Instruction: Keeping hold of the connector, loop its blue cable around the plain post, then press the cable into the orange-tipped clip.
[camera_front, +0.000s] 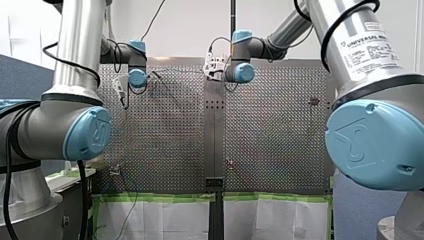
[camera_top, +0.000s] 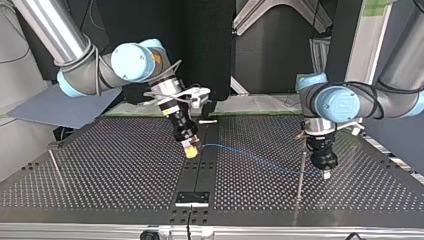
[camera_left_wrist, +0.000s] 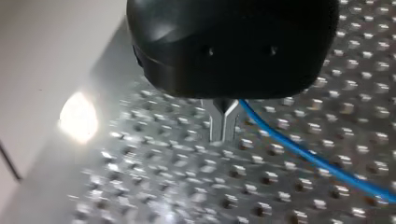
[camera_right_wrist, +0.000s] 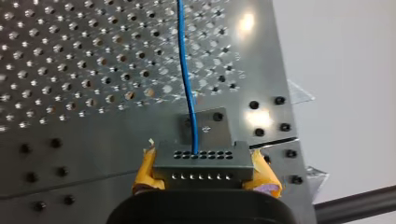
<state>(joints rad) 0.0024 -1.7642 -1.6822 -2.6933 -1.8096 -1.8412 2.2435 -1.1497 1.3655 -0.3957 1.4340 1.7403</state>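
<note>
In the right wrist view my right gripper (camera_right_wrist: 201, 175) is shut with its yellow pads (camera_right_wrist: 147, 172) on a grey connector (camera_right_wrist: 201, 163). The blue cable (camera_right_wrist: 186, 70) leaves the connector's face and runs ahead over the perforated plate. In the top view my right gripper (camera_top: 190, 150) hangs at the centre strip. The blue cable (camera_top: 255, 159) spans from it to my left gripper (camera_top: 326, 173) at the view's right. In the left wrist view the metal fingers (camera_left_wrist: 217, 123) are pressed together, and the blue cable (camera_left_wrist: 308, 156) comes out from beside them. An orange-tipped clip shows beside my left gripper in the top view.
A thin upright rod (camera_top: 300, 180) stands just beside my left gripper in the top view; another rod (camera_top: 56, 167) stands near the view's left. A dark centre strip (camera_top: 200, 170) with a bracket (camera_top: 192, 198) divides the perforated table (camera_top: 110, 170).
</note>
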